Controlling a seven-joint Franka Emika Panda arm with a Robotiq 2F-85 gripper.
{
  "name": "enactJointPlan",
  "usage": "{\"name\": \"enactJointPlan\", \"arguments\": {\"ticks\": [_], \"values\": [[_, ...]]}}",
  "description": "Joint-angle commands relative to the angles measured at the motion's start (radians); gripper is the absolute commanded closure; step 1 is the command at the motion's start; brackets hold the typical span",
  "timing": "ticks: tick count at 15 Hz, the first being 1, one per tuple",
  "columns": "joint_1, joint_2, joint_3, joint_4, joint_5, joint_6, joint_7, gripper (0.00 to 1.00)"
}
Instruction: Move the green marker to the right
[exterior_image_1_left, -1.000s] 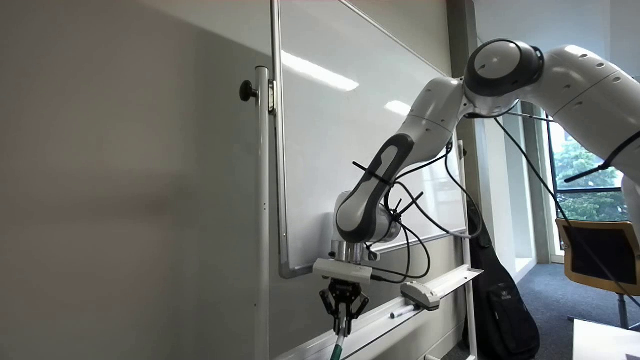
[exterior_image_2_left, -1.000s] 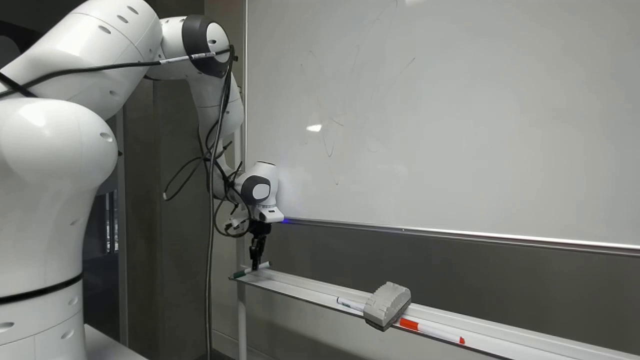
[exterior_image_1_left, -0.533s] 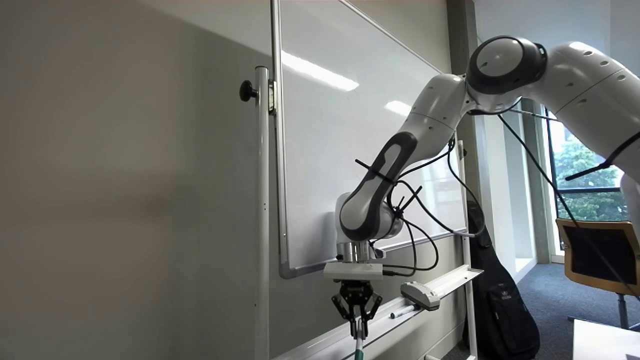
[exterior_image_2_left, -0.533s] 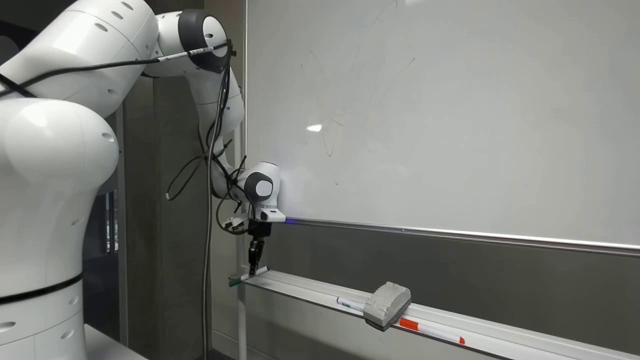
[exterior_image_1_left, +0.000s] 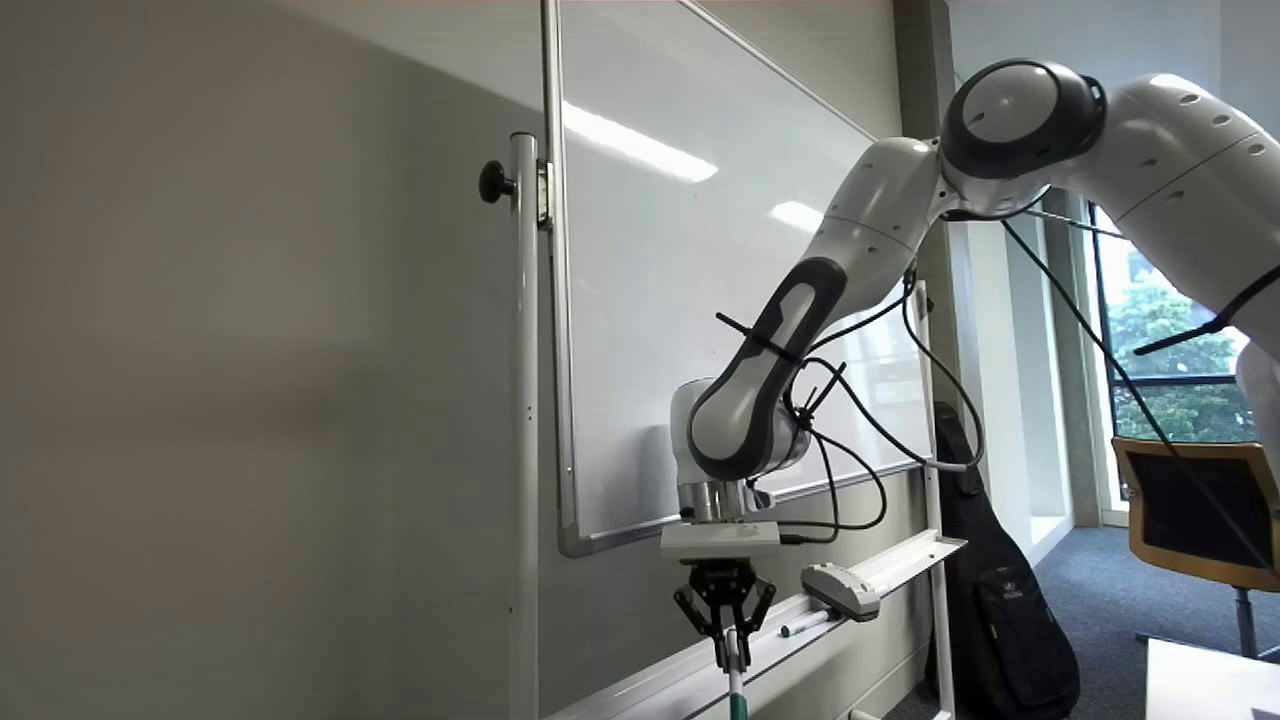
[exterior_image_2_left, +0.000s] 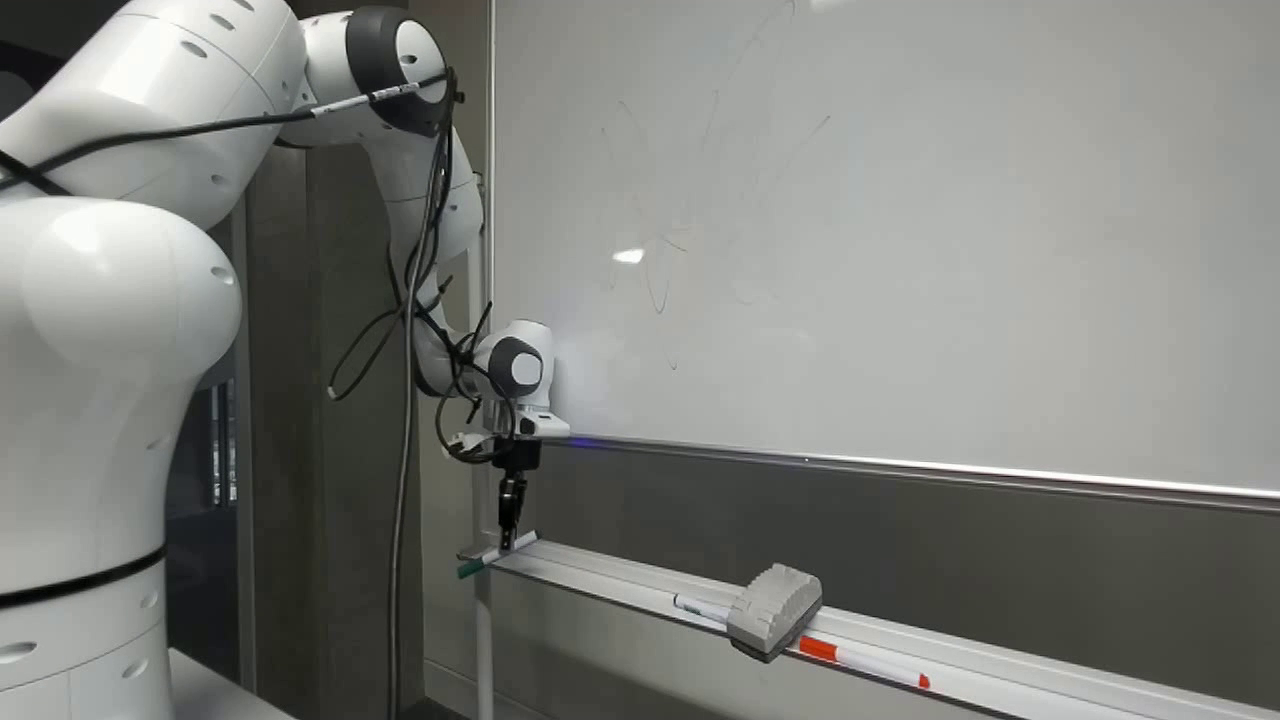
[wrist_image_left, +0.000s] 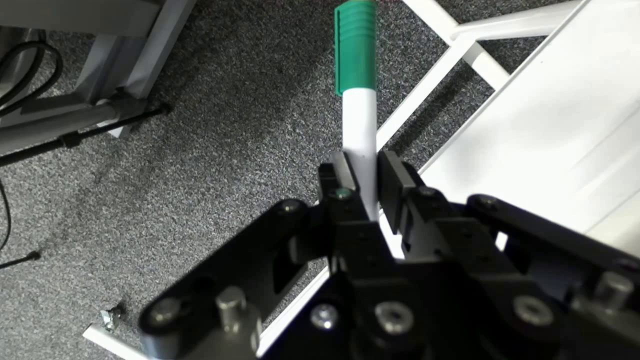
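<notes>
The green marker has a white barrel and a green cap (wrist_image_left: 356, 47). In the wrist view my gripper (wrist_image_left: 366, 167) is shut on its white barrel, and the cap points away past the fingertips. In an exterior view the gripper (exterior_image_1_left: 735, 655) points down, with the marker's green end (exterior_image_1_left: 738, 706) below it at the bottom edge. In an exterior view the gripper (exterior_image_2_left: 508, 543) holds the marker (exterior_image_2_left: 472, 568) slanted at the left end of the whiteboard tray (exterior_image_2_left: 600, 580). The green end sticks out past the tray's front edge. I cannot tell whether the marker touches the tray.
A grey eraser (exterior_image_2_left: 775, 610) stands on the tray. A white marker (exterior_image_2_left: 700, 607) lies at its left and a red-capped marker (exterior_image_2_left: 865, 662) at its right. The whiteboard's lower edge (exterior_image_2_left: 900, 467) runs above the tray. A stand post (exterior_image_2_left: 484, 640) is under the tray's left end.
The gripper, with the marker in it, has moved right in an exterior view and turned more upright. In an exterior view the green end has dropped slightly. The arm's elbow has risen.
</notes>
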Motion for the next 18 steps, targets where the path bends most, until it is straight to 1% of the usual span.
{"name": "enactJointPlan", "arguments": {"ticks": [1,8,12,14,16,18], "values": [[0.016,-0.122,-0.039,-0.105,-0.059,-0.011,-0.011,0.95],[-0.024,-0.281,-0.083,-0.215,-0.148,-0.027,-0.010,0.95],[-0.083,-0.325,-0.080,-0.239,-0.130,-0.096,-0.101,0.95],[-0.120,-0.337,-0.091,-0.241,-0.120,-0.139,-0.139,0.95],[-0.154,-0.334,-0.119,-0.232,-0.130,-0.160,-0.105,0.95],[-0.184,-0.316,-0.147,-0.221,-0.121,-0.140,-0.058,0.95]]}}
